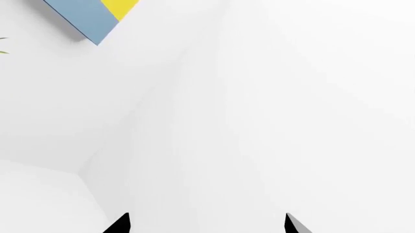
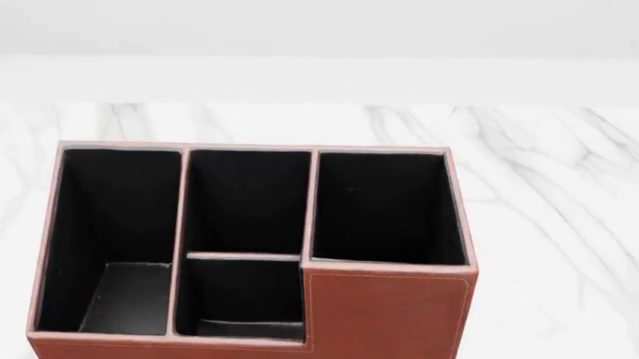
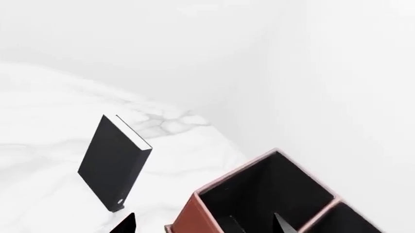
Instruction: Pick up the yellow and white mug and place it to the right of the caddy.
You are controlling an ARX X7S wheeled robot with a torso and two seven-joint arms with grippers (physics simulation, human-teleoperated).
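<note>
The reddish-brown caddy fills the head view on the marble table, its black-lined compartments empty. The yellow and white mug is out of view in every frame. Neither gripper shows in the head view. In the right wrist view my right gripper is open, its two black fingertips spread above a corner of the caddy, with nothing between them. In the left wrist view my left gripper is open too, facing bare white walls, its fingertips far apart and holding nothing.
A small black book with a white page edge stands upright on the marble table beside the caddy. White walls rise behind the table. A blue and yellow panel hangs on the wall in the left wrist view.
</note>
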